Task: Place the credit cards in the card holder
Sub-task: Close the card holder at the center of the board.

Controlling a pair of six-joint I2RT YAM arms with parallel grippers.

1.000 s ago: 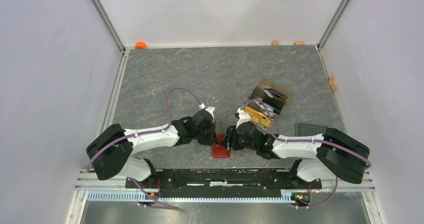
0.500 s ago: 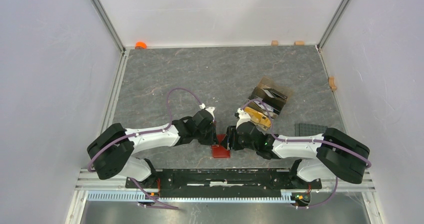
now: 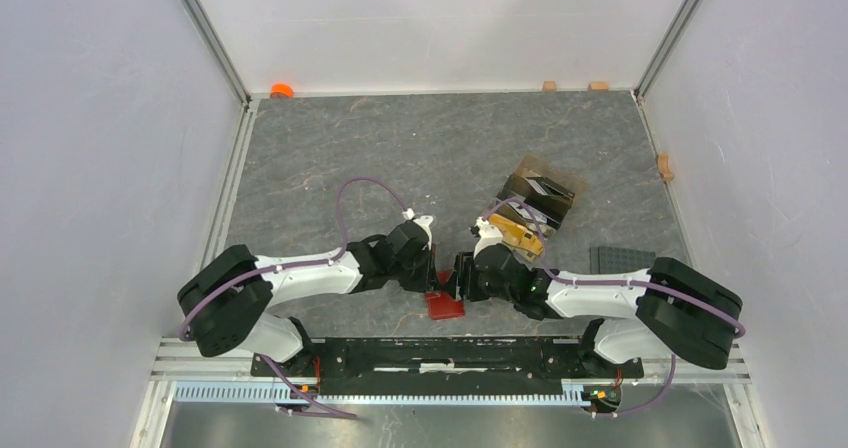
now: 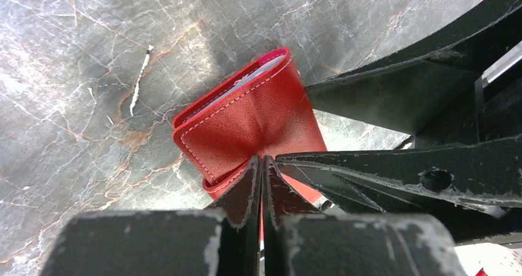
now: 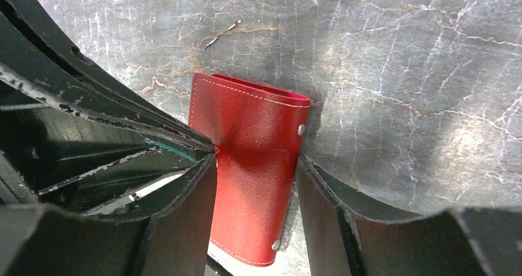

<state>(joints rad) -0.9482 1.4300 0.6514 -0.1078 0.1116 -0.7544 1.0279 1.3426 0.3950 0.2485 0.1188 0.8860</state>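
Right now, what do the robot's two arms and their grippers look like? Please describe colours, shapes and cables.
Both the left arm and right arm have white links and bulky black joints, each with a purple cable looping alongside. The left gripper and right gripper have flat black fingers with scuffed, whitish edges.

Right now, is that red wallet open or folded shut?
Folded: the wallet shows only its red outer cover, halves lying together.
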